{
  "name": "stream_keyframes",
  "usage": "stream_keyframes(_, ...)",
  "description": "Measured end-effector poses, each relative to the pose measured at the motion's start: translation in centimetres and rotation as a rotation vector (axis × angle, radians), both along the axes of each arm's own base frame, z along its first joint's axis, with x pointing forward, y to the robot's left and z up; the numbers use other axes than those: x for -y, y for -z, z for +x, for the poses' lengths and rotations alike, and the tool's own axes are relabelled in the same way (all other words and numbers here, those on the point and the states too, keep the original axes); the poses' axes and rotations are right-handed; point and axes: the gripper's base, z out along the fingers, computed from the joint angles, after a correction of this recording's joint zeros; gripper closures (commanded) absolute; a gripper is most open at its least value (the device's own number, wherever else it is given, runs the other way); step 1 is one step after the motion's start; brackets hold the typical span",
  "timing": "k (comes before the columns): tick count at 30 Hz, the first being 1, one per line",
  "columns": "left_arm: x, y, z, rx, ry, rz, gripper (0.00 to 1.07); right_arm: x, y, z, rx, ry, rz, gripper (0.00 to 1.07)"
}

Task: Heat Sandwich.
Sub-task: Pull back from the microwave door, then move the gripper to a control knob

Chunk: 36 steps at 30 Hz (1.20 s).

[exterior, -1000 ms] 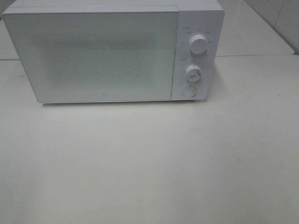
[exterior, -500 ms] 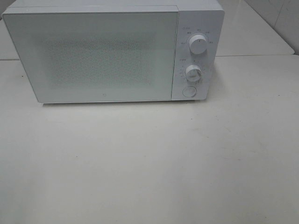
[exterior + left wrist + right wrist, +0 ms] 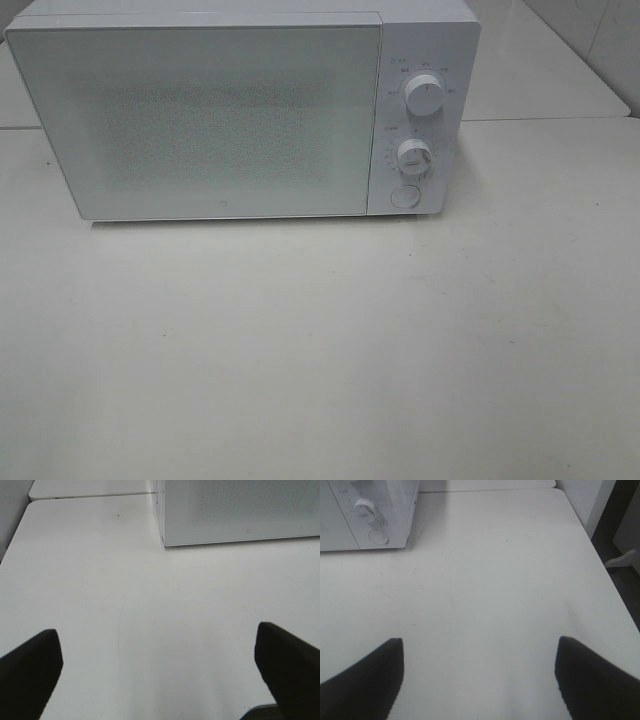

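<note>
exterior high: white microwave (image 3: 240, 110) sits at the back of the white table (image 3: 320, 350). its door (image 3: 200, 120) is shut and frosted, and nothing can be read through it. the control panel is on the right end of the front, with 2 dials: upper knob (image 3: 425, 97), then lower knob (image 3: 413, 155), then a round button (image 3: 404, 196) under them.

left wrist: left gripper (image 3: 157, 645) has its jaws spread wide with nothing between them. its 2 dark fingers (image 3: 30, 675) are over bare tabletop. the door-side lower corner of the microwave is ahead, well apart from the fingers.

right wrist: right gripper (image 3: 479, 647) is also wide and holds nothing, with its fingertips (image 3: 365, 680) over bare tabletop. the panel end of the microwave, with the lower knob and round button, is ahead and well apart.

sandwich: cannot tell where it is, since none of the 3 views shows it.
</note>
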Motion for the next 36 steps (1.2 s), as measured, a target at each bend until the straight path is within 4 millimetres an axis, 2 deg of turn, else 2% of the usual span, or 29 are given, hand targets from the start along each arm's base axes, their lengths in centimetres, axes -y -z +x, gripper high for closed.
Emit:
stream_keyframes(3,0.0,0.0,0.0,0.000,0.000,0.000,0.05,0.0,-0.7,0.0,0.023,-0.001,0.000,0.22)
stream_keyframes(8,0.0,0.0,0.0,0.000,0.000,0.000,0.05,-0.1,-1.4,1.3,0.025,-0.009,-0.006,0.23)
stream_keyframes(11,0.0,0.0,0.0,0.000,0.000,0.000,0.05,-0.2,-2.1,2.8,0.042,-0.017,-0.010,0.24)
stream_keyframes(13,0.0,0.0,0.0,0.000,0.000,0.000,0.05,-0.3,-2.2,3.2,0.049,-0.019,-0.010,0.24)
stream_keyframes(14,0.0,0.0,0.0,0.000,0.000,0.000,0.05,-0.4,-2.5,4.1,0.062,-0.024,-0.012,0.24)
stream_keyframes(16,0.0,0.0,0.0,0.000,0.000,0.000,0.05,-0.4,-2.7,4.5,0.071,-0.027,-0.013,0.25)
stream_keyframes(19,0.0,0.0,0.0,0.000,0.000,0.000,0.05,-0.6,-3.0,6.3,0.075,-0.036,-0.016,0.26)
stream_keyframes(21,0.0,0.0,0.0,0.000,0.000,0.000,0.05,-0.6,-3.1,6.7,0.075,-0.038,-0.016,0.26)
stream_keyframes(24,0.0,0.0,0.0,0.000,0.000,0.000,0.05,-0.8,-3.1,8.5,0.066,-0.045,-0.018,0.27)
stream_keyframes(36,0.0,0.0,0.0,0.000,0.000,0.000,0.05,-1.2,-2.5,13.3,0.034,-0.054,0.001,0.30)
